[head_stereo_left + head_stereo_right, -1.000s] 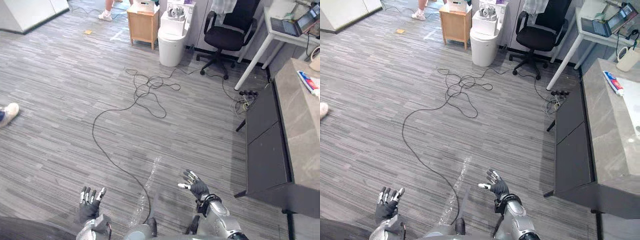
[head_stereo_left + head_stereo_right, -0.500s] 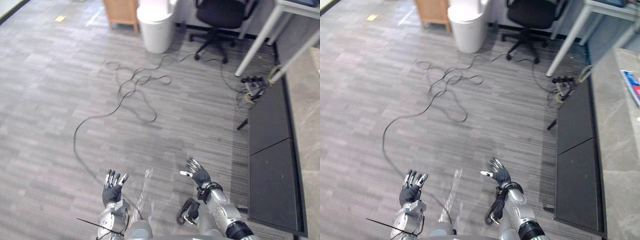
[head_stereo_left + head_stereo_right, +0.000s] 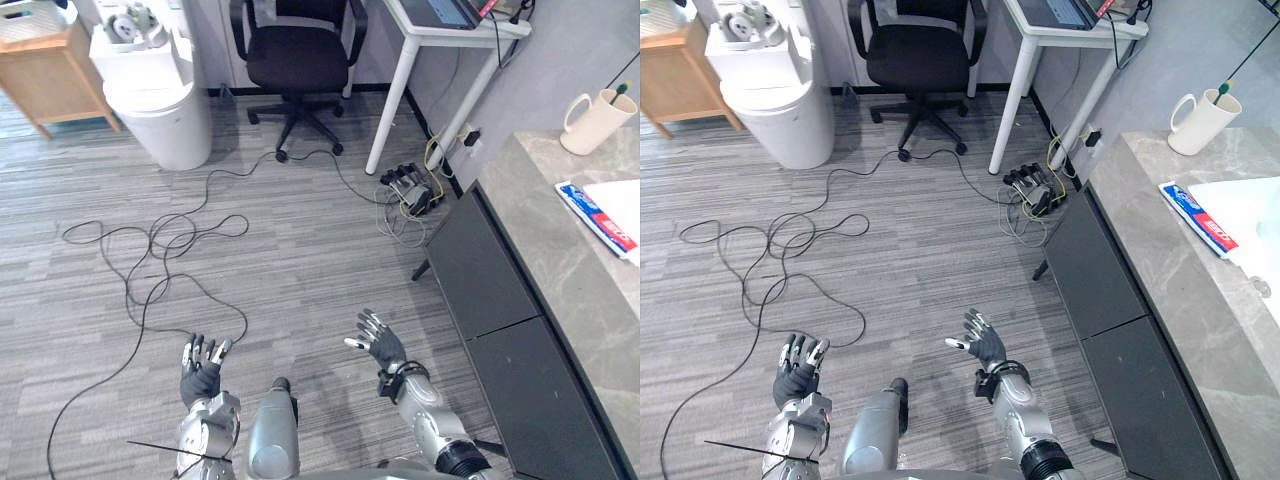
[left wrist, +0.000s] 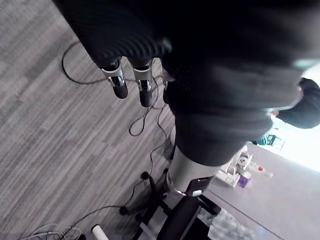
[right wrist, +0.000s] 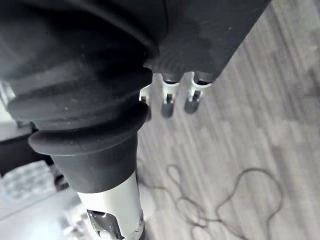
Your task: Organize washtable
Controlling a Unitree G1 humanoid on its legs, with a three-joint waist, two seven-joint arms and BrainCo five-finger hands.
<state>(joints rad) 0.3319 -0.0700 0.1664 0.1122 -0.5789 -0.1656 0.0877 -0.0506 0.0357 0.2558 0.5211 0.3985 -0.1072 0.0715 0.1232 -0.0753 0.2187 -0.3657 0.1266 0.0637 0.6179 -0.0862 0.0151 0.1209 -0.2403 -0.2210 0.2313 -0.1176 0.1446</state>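
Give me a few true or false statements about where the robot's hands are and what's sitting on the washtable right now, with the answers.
1. The left hand and the right hand are both open and hold nothing. True.
2. The right hand rests on the washtable. False: it hangs over the floor, apart from the washtable.
3. A cream mug stands upright on the washtable. True.
4. The toothpaste tube stands inside the mug. False: it lies flat on the countertop, apart from the mug.
5. The black office chair stands upright beside the white desk. True.
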